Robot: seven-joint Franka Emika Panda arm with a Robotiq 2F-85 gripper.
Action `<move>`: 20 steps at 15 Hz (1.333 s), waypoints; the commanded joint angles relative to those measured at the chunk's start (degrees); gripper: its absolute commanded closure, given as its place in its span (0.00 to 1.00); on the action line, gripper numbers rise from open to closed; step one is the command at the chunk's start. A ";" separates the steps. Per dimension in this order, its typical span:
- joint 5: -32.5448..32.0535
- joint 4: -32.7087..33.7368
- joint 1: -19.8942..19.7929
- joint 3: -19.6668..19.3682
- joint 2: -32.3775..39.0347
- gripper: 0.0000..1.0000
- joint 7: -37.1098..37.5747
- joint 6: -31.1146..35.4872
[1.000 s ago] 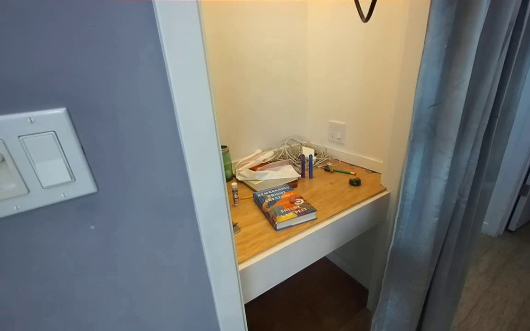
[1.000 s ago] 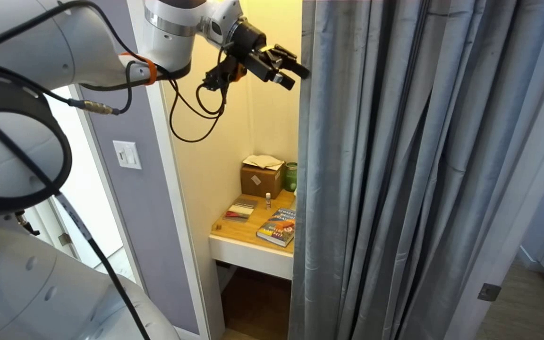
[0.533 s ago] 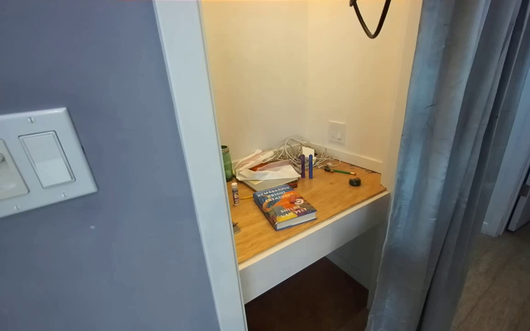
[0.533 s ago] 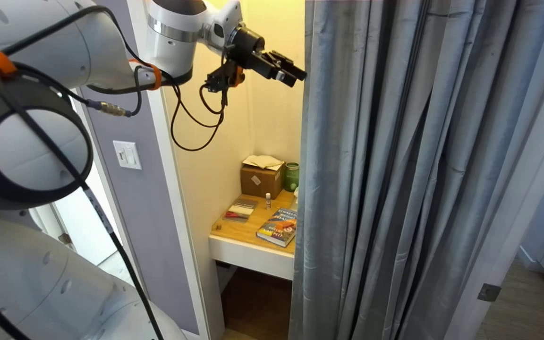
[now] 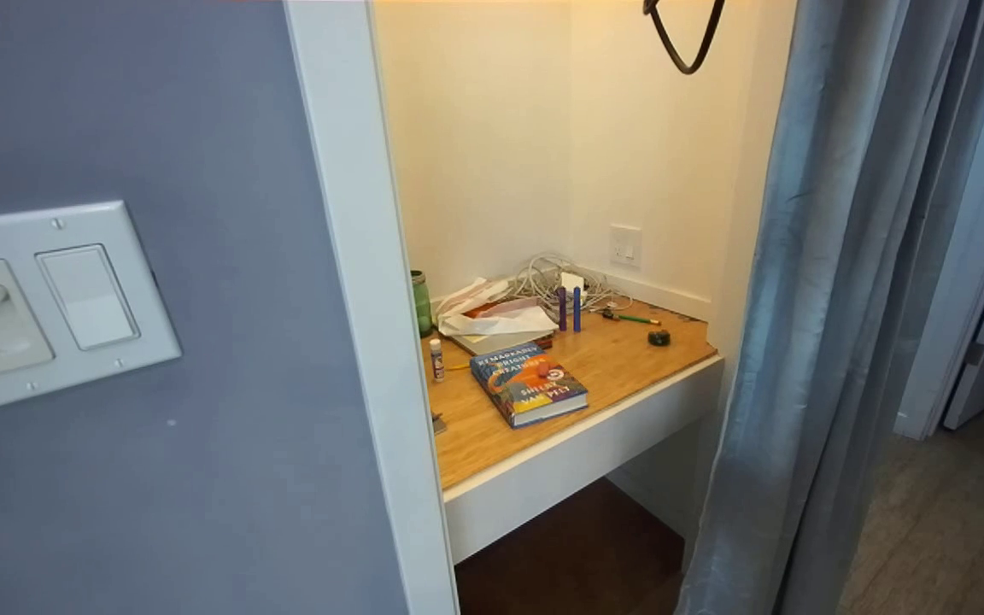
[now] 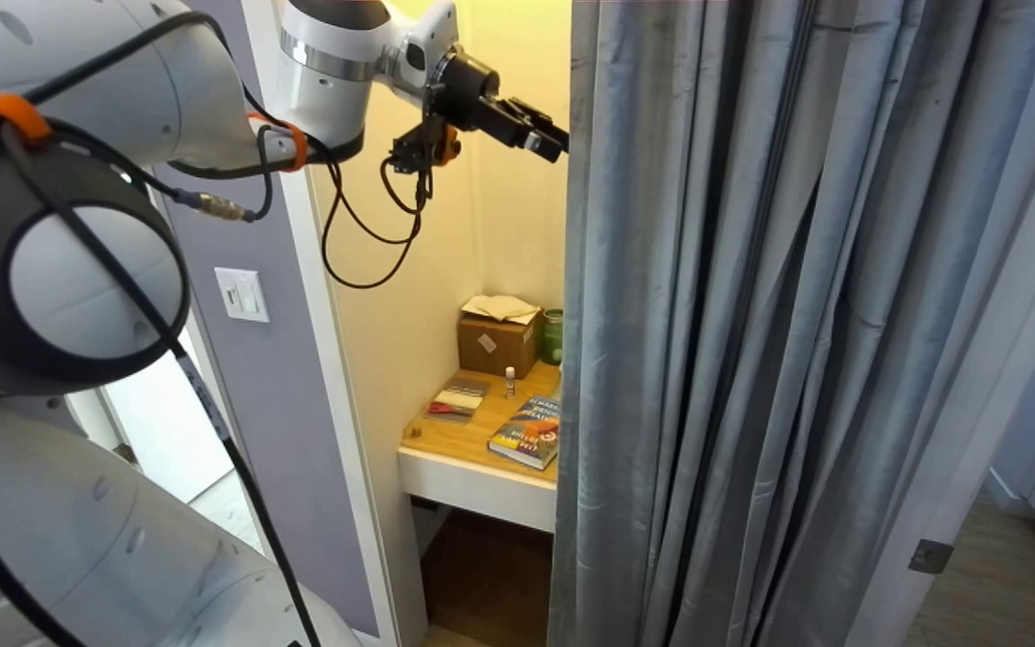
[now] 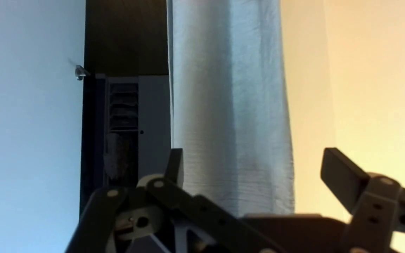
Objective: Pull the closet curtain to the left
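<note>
The closet curtain (image 6: pixel 715 323) is tall silvery grey-blue fabric with vertical folds. It covers the right part of the closet opening and also shows in an exterior view (image 5: pixel 817 282). My gripper (image 6: pixel 557 142) is at the curtain's left edge, high up, and a fingertip ends right at that edge. In the wrist view, my gripper (image 7: pixel 253 154) is open. The curtain (image 7: pixel 223 105) stands between its two fingers, its free edge inside the gap. I cannot tell whether the fabric is touched. The closet (image 6: pixel 517 234) has cream-yellow walls; its wooden desk shelf (image 5: pixel 629 367) is partly hidden by the curtain.
The shelf bears a book (image 5: pixel 530 384), a cardboard box (image 6: pixel 495 346), a green jar (image 6: pixel 552 337) and small clutter. White trim (image 5: pixel 372 299) and a grey-blue wall with a light switch (image 6: pixel 241 295) stand left. A black cable (image 6: pixel 374 283) hangs below the wrist.
My gripper has shifted slightly left and no longer overlaps the curtain in front. The curtain's free edge has swayed a little. The hanging cable shows lower.
</note>
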 commanded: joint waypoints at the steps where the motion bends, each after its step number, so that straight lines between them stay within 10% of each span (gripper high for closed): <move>1: -3.28 2.59 0.60 -1.16 2.06 0.00 1.24 0.75; 18: -15.57 9.09 1.06 -1.98 4.62 0.00 1.68 0.74; 19: -15.69 8.85 1.21 -2.19 4.57 0.25 1.61 1.15; 20: -15.74 8.70 1.32 -2.32 4.57 0.26 1.42 1.41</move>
